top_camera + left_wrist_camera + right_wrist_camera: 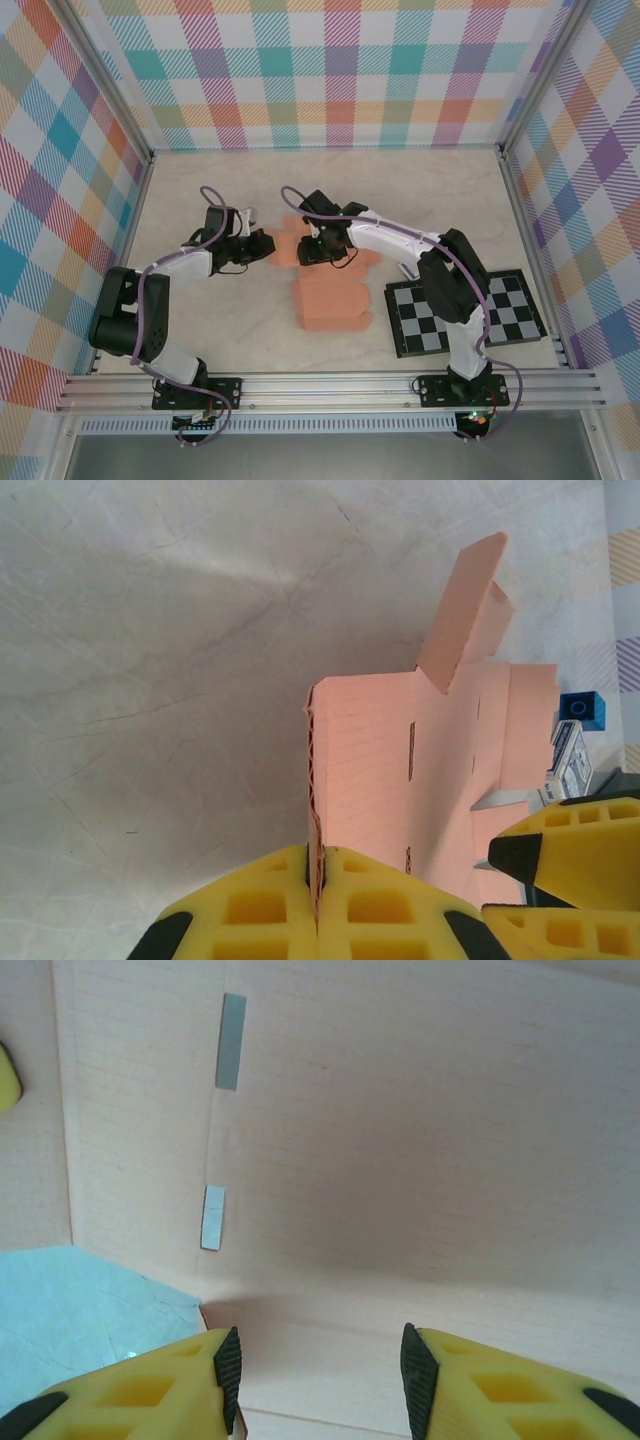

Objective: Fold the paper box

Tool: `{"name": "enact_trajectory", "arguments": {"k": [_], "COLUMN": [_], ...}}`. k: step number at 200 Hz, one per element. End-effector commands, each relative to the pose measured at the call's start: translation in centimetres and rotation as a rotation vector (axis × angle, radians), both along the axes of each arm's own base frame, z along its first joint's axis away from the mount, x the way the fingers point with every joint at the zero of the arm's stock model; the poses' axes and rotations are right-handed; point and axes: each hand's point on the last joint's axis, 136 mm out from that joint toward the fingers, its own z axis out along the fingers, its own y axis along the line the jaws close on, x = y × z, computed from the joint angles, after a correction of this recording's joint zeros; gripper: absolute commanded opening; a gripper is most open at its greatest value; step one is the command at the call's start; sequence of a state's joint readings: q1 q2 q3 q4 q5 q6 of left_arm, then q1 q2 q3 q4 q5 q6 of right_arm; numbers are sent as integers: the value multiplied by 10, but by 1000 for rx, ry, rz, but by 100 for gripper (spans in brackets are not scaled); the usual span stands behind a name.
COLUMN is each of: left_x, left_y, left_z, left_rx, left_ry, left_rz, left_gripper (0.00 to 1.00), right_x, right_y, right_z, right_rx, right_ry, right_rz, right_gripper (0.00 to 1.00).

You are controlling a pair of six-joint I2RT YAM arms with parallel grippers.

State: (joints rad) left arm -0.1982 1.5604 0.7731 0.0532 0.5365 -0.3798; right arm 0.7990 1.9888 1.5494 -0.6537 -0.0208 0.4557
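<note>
Centre frame, the left end effector [316,858] pinches the left edge of the box [380,770]; the right end effector [318,1355] hangs open, empty, over its middle.

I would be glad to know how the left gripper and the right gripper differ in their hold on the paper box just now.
The left gripper is shut, pinching an edge of the paper box; the right gripper is open, with bare card showing in its gap. The left gripper meets the card edge-on, while the right gripper faces a flat panel. Both are yellow-tipped and at the same box.
</note>
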Motion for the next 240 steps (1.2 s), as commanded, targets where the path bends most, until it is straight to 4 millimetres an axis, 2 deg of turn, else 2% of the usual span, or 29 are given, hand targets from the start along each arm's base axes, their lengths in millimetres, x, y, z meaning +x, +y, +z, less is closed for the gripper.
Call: {"name": "enact_trajectory", "arguments": {"k": [1,28,48,71,110,127,152,171,188,240], "left_x": [18,23,24,24,23,23,23,21,18,13], "left_y": [0,-3,-8,-13,-23,-26,-30,-33,-35,-39], "left_z": [10,14,16,16,19,21,25,29,31,40], "left_rx": [31,21,10,4,-4,-4,-4,1,6,23], "left_ry": [-89,-134,-149,-155,-188,-206,-231,-257,-278,-349], "left_rz": [11,8,-6,-22,-44,-47,-58,-65,-75,-97], "left_gripper": [0,0,0,0,0,0,0,0,0,0], "right_x": [-15,-15,-10,-3,10,25,47,58,67,95], "right_y": [-12,-12,-15,-12,10,9,0,4,3,-2], "right_z": [0,1,10,45,102,114,108,106,107,87], "right_rx": [-32,-36,-52,39,248,280,269,263,205,82], "right_ry": [46,44,20,-21,7,29,117,139,97,46], "right_rz": [30,41,25,-46,-185,-294,-487,-572,-622,-692], "right_gripper": [48,49,51,56,59,69,73,75,78,79]}}
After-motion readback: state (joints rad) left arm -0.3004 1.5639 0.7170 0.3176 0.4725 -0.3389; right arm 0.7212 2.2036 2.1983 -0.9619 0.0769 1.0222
